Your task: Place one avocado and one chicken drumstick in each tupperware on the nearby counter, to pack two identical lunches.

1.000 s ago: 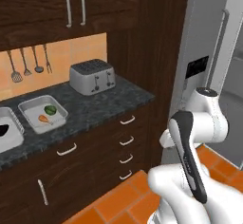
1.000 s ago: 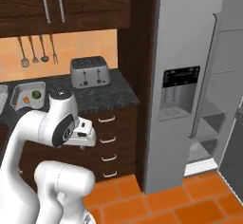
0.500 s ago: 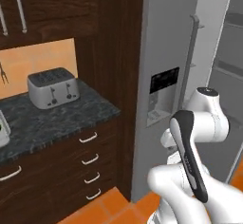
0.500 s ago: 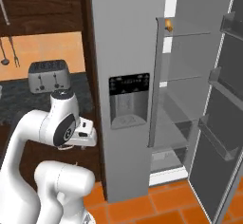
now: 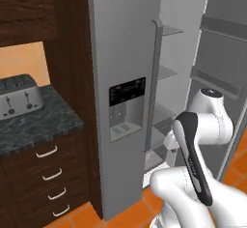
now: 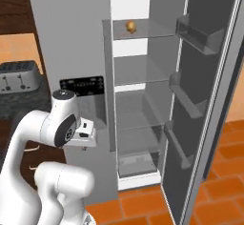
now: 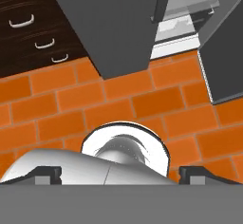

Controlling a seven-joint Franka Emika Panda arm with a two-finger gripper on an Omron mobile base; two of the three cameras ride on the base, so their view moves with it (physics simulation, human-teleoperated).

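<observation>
My gripper hangs tucked close to the robot's body, pointing down at the orange floor, jaws wide open and empty. The hand sits in front of the fridge's closed left door. The counter, black stone over dark drawers, lies at the far left, and its end shows behind the arm. A small golden-brown food item rests on the top shelf of the open fridge; it is too small to tell whether it is a chicken drumstick. The avocado and the tupperware are out of view.
A silver toaster stands on the counter. The grey fridge has a dispenser panel on its closed left door, and its right door swings wide open with door bins. The lower glass shelves look bare. Orange tile floor lies below.
The base has turned right, so both base views swept from the counter and toaster to the open fridge. The arm holds the same tucked pose, and the gripper stays open.
</observation>
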